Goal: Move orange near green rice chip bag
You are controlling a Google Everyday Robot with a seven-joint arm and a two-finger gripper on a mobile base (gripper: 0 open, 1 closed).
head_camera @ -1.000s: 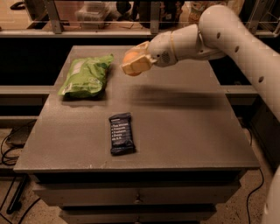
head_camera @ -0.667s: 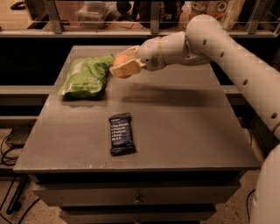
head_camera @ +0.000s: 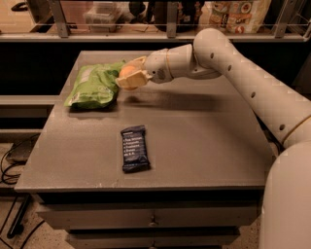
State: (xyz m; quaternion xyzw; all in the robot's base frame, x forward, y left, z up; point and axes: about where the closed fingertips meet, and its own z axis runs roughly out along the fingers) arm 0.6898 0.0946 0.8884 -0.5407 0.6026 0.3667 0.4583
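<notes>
The orange (head_camera: 127, 73) is a small round fruit between the fingers of my gripper (head_camera: 129, 78). The gripper is opening to let go of it a little above the table, right at the right edge of the green rice chip bag (head_camera: 93, 86). The bag is puffy, light green, and lies at the table's back left. My white arm (head_camera: 228, 68) reaches in from the right across the back of the table.
A flat dark blue wrapped bar (head_camera: 134, 148) lies near the table's front middle. The grey table (head_camera: 204, 146) has drawers below its front edge. A shelf with packages (head_camera: 233, 14) runs behind the table. Cables lie on the floor at the left.
My gripper has carried the orange to the left and slightly down, from the middle back of the table to the right edge of the green bag.
</notes>
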